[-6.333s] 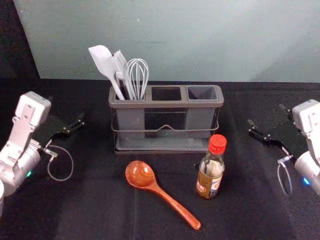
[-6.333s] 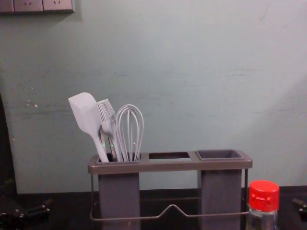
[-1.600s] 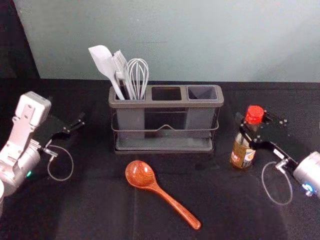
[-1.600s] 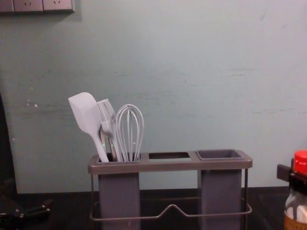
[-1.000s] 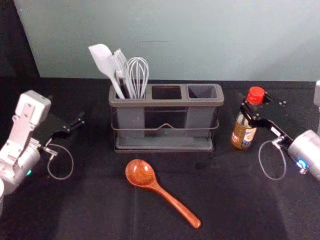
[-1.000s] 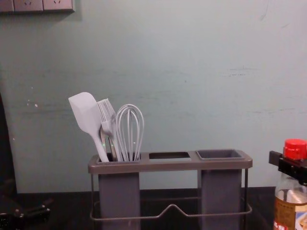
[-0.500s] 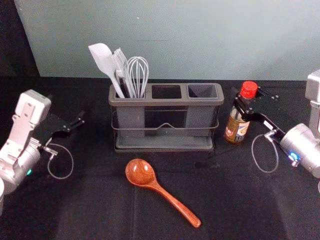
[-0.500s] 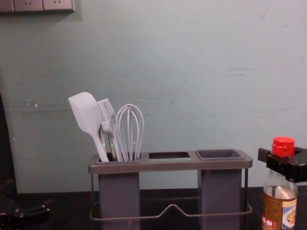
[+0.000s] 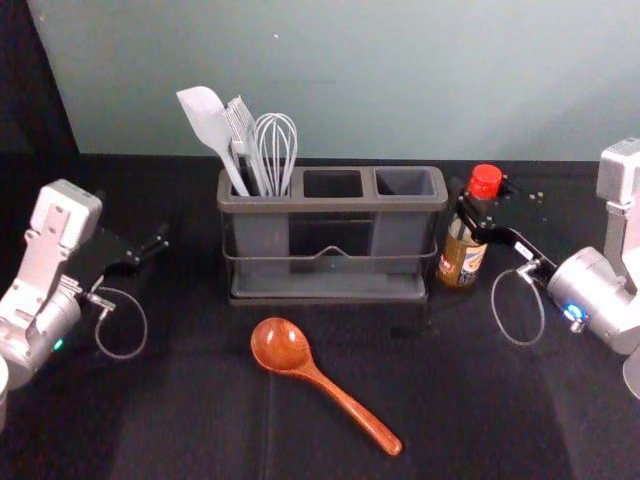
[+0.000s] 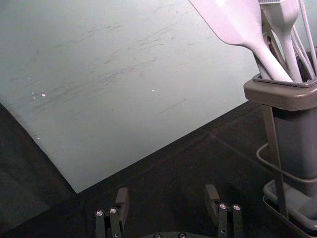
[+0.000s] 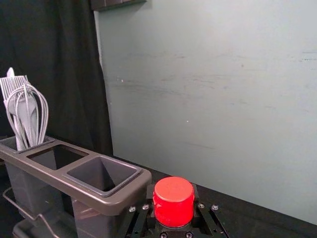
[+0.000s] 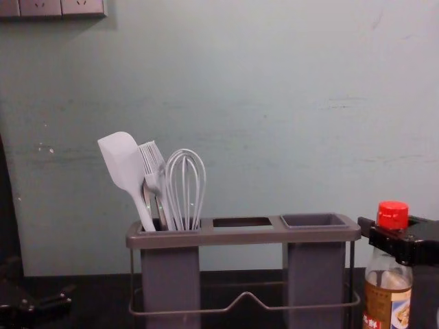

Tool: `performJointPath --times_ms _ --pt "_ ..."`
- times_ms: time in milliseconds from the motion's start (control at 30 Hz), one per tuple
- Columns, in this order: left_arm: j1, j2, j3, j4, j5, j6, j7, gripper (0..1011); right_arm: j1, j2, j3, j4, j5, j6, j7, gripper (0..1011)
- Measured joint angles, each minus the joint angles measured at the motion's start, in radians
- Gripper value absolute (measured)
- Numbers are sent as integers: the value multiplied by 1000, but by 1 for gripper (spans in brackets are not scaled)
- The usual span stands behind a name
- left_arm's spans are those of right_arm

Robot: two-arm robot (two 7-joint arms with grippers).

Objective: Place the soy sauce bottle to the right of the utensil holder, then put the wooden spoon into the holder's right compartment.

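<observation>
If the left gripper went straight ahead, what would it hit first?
Probably the pale wall: the left gripper seems aimed left of the utensil holder, though depth is unclear.

Soy sauce bottle (image 12: pixel 388 277): label (image 12: pixel 381 301) with 鲜, other print too small to read

soy sauce bottle (image 9: pixel 461 257) now right of holder (image 9: pixel 332 205), right gripper (image 9: pixel 484 205) gripping it

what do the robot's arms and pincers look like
The left arm and right arm are silvery white with rounded sections, each carrying a boxy white housing and a thin, pale looping cable. A green light glows on the left, a blue light on the right. The left pincer and right pincer are black with silvery screws.
</observation>
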Motion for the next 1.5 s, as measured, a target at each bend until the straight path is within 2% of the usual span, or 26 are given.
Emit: performJointPath --times_ms 133,400,433,600,633,800,900,1100,1233,1267,1367,1500 --pt "0 0 0 0 0 0 0 1005 3 -2 -2 5 0 -1 1 371" --pt "0 0 0 0 0 0 0 1005 -4 1 1 -11 -7 -1 -15 595" --pt "0 0 0 0 0 0 0 1005 -11 5 4 -25 -9 0 -21 656" --pt "0 0 0 0 0 0 0 1005 -39 20 24 -82 -12 2 -35 790" --pt "0 0 0 0 0 0 0 1005 -49 25 30 -101 -11 0 -36 847" --pt "0 0 0 0 0 0 0 1005 -82 44 46 -162 -7 3 -36 960" --pt "0 0 0 0 0 0 0 1005 -107 58 51 -205 -9 29 -43 1002" --pt "0 0 0 0 0 0 0 1005 -182 105 62 -330 -18 136 -75 1000" --pt "0 0 0 0 0 0 0 1005 -255 155 69 -443 -25 219 -87 1002" --pt "0 0 0 0 0 0 0 1005 -255 155 69 -443 -25 219 -87 1000" --pt "0 0 0 0 0 0 0 1005 -313 204 74 -523 -24 272 -74 1000" --pt "0 0 0 0 0 0 0 1005 -356 250 72 -581 -23 311 -53 1000"
